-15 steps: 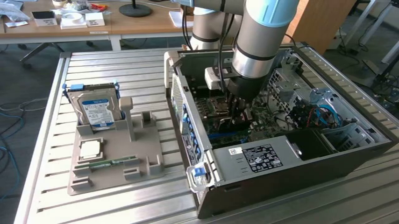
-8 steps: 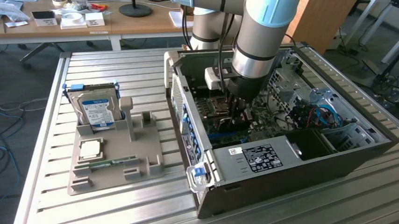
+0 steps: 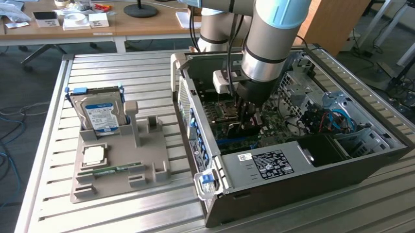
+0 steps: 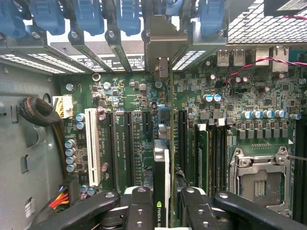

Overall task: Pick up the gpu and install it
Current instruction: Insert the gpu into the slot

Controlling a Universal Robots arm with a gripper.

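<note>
Black fingers [image 4: 139, 211] of your gripper [image 4: 166, 211] are closed on either side of the gpu [image 4: 161, 163], a thin, flat, dark expansion card seen edge-on. Its beige-silver metal bracket [image 4: 160, 45] is at the end away from the grip. You have the card inside the open dark-grey metal computer case [image 3: 272, 184], standing on edge over the green motherboard [image 4: 144, 100] on the case floor. The bracket sits against the case's slotted rear wall, among the blue plastic slot latches [image 4: 127, 17].

The pick-up looks finished and you appear to be in the install step. The card lines up along one of the long black expansion slots [image 4: 182, 139], but you cannot tell from here whether its lower edge is in the slot or only just above it.

Seating it probably calls for a straight push toward the case floor, with the card held square and the bracket kept flush with the rear wall. A tilted card could jam in the slot or scrape the parts beside it.

Outside the case, beside that same wall, the silver hard drive with the blue-white label [image 3: 97, 114] stands in its grey plastic fixture [image 3: 97, 189], untouched.
</note>
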